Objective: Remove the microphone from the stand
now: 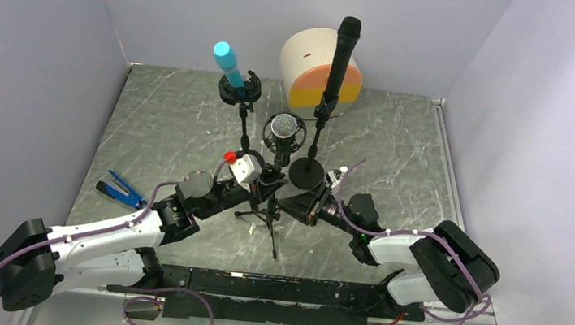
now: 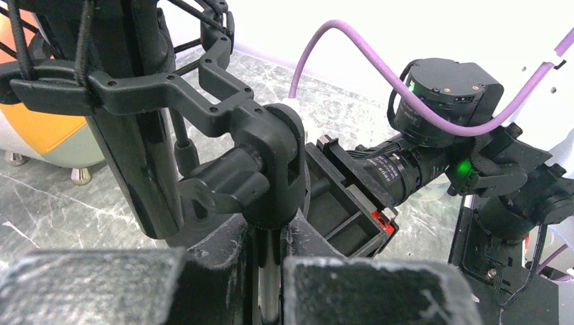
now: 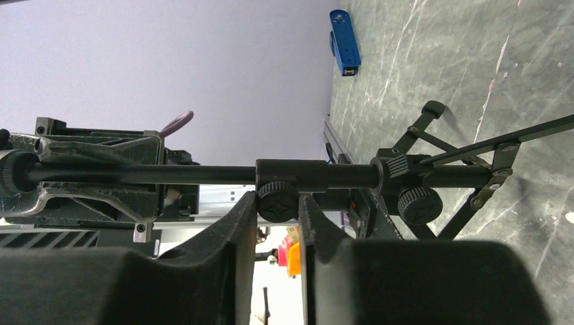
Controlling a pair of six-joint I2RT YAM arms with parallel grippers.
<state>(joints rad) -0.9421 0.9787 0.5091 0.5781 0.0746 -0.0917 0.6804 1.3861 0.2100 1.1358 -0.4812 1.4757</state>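
Steadying the tripod stand before the lift: both grips sit above the legs, so they are best kept firm and the shaft upright while the microphone is freed, or the legs may tip. Microphone: seated in its shock mount atop the stand, mid-worktop. Left hand: nearly closed, pinching the shaft just under the mount's swivel. Right hand: narrowed onto the clamp knob, touching both sides
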